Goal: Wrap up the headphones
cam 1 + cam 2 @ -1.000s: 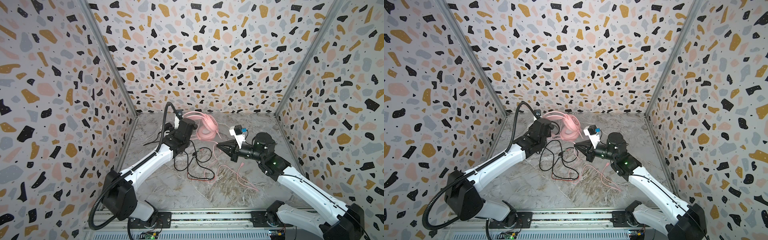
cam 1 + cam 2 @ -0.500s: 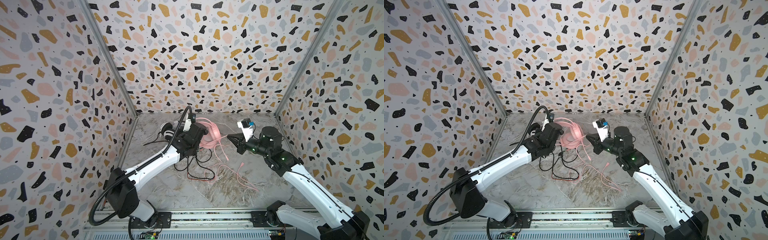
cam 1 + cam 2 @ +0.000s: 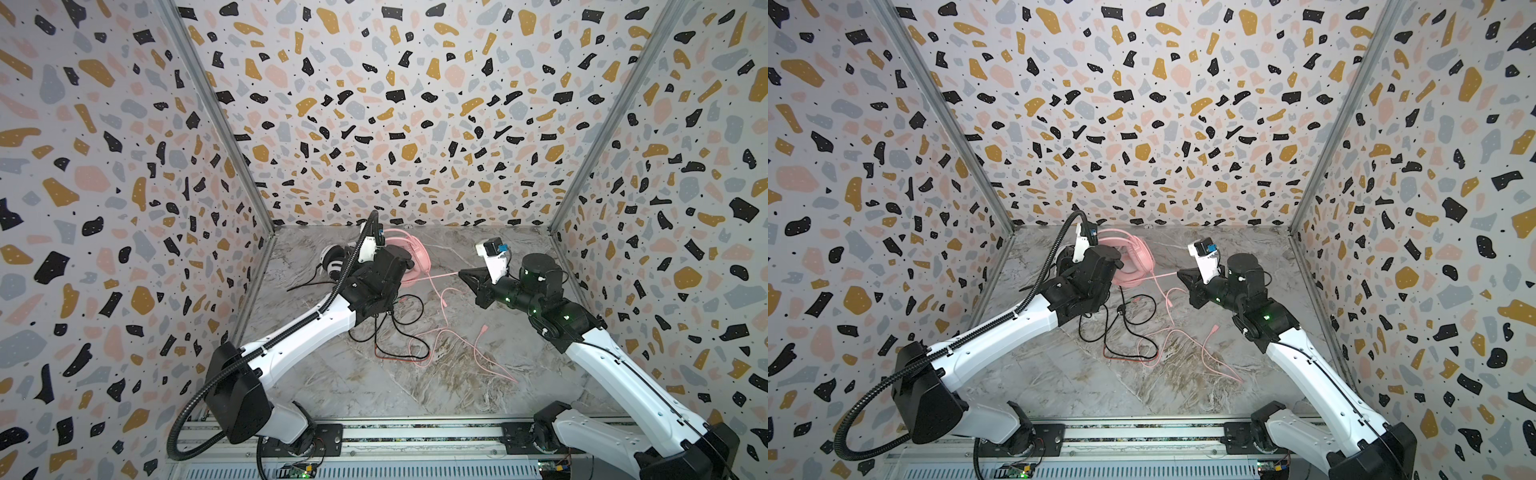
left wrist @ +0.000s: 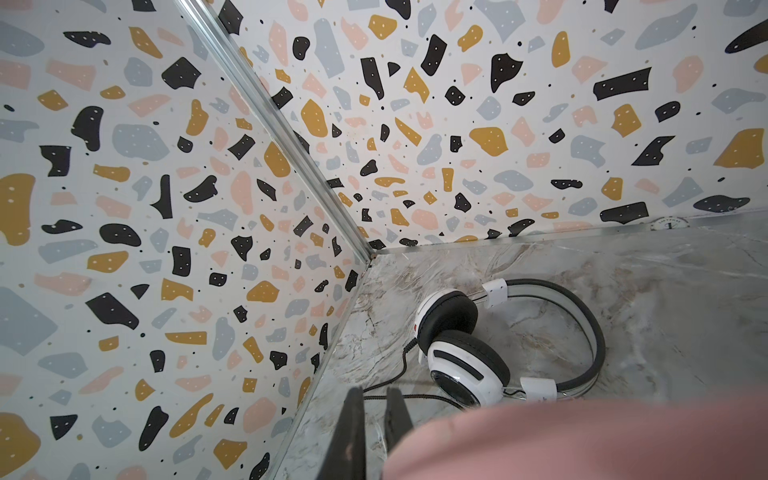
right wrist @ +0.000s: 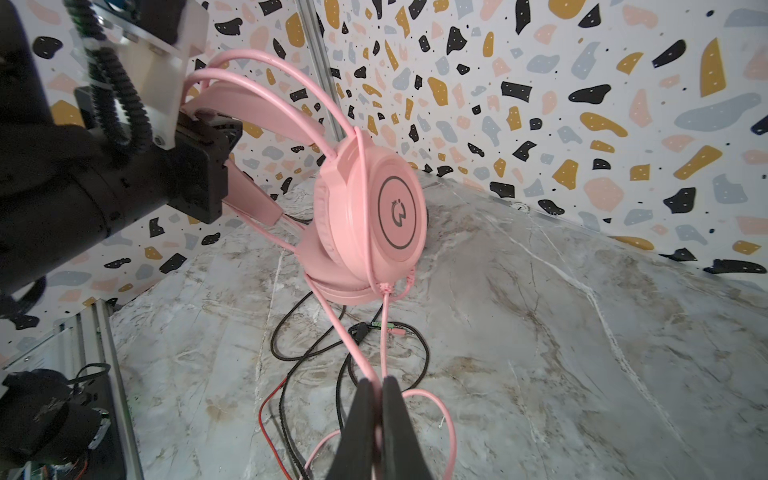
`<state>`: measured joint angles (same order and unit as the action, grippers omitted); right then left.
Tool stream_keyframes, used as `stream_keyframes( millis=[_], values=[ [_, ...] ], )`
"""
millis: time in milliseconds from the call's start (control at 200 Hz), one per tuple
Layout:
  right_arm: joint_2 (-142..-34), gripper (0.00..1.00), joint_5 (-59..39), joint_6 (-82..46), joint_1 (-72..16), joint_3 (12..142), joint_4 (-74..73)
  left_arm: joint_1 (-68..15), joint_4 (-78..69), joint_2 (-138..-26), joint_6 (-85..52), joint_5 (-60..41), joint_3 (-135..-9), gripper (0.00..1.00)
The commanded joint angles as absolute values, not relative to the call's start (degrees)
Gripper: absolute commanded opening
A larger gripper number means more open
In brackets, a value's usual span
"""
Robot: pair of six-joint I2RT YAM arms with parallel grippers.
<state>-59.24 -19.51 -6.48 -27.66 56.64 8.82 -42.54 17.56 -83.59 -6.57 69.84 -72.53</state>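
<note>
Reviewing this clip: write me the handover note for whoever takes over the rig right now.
Left gripper: shut on the headband of the pink headset, holding it up.
Right gripper: fingers shut on the pink cable, drawn taut from the ear cup.
White headset: lying near the back left corner, its black cable loose on the table.
Done: one pass of pink cable over the ear cup.
Left: wind the rest of the pink cable, then wrap the white headset.

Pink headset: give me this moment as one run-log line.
left tool: shut, at pink headset | right tool: shut on pink cable, taut | white headset: lying on table
</note>
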Motion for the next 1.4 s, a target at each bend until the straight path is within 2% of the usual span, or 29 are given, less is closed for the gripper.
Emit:
stream_keyframes(
  millis=[0, 310, 581, 781, 921, 1151, 1397],
  values=[
    [-55.61, 0.00, -10.85, -4.69, -26.34, 62.00, 5.05, -41.00, 27.60, -86.11, -0.49, 77.69, -73.12, 0.00],
    [-58.03, 0.00, -12.88, -1.23, -26.37, 65.37, 3.35, -44.62, 32.53, -90.05, 2.25, 66.54, -74.34, 0.00],
    [-60.06, 0.00, -19.36, 0.00, -26.36, 67.61, 0.69, -45.09, 32.44, -88.26, 5.40, 37.78, -75.71, 0.00],
    [-62.25, 0.00, -25.22, -3.55, -26.35, 67.61, -3.32, -45.26, 31.86, -88.53, 6.54, 18.52, -75.61, 0.00],
    [-62.98, 0.00, -25.78, -5.41, -26.29, 66.82, -5.03, -45.31, 30.14, -88.76, 5.93, 8.44, -73.76, 0.00],
    [-64.51, 0.00, -25.49, -6.66, -26.28, 66.01, -5.16, -45.34, 27.00, -87.52, 4.40, -1.28, -73.28, 0.00],
    [-62.40, 0.00, -20.05, -8.42, -22.06, 63.69, -3.76, -45.27, 24.72, -84.02, 4.34, -1.76, -70.68, 0.00]
  ],
)
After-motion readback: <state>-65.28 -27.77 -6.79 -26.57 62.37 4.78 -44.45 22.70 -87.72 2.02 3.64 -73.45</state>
